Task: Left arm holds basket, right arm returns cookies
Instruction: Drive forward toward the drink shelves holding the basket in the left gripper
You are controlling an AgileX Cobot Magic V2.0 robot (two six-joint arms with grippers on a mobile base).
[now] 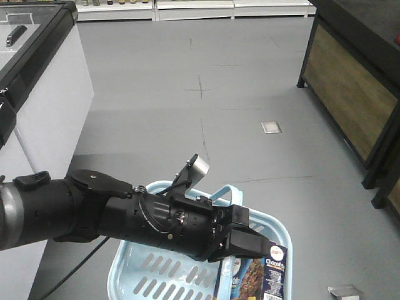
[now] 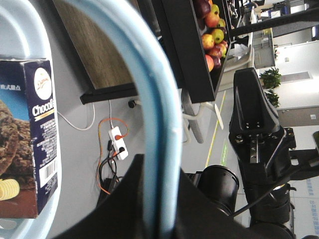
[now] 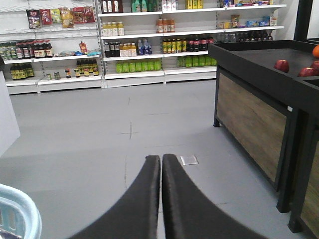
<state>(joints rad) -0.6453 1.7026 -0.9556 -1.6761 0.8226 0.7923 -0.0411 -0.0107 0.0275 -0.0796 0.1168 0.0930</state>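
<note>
The left arm (image 1: 94, 212) reaches in from the lower left. Its gripper (image 1: 247, 240) is shut on the blue hoop handle (image 2: 154, 99) of the light blue basket (image 1: 125, 265), which hangs below it. In the left wrist view the handle runs straight up between the closed jaws of the left gripper (image 2: 159, 162). The cookies (image 1: 274, 275), a dark navy carton, stand upright inside the basket at its right side, also seen as the cookies (image 2: 30, 139) in the wrist view. The right gripper (image 3: 161, 158) is shut with nothing in it, over bare floor, beside the basket rim (image 3: 27, 214).
A white freezer case stands at the left. A black display stand with wood panels (image 1: 356, 81) is at the right, holding apples (image 2: 212, 30). Stocked shelves (image 3: 149, 45) line the far wall. A power strip with cables (image 2: 117, 142) lies on the floor.
</note>
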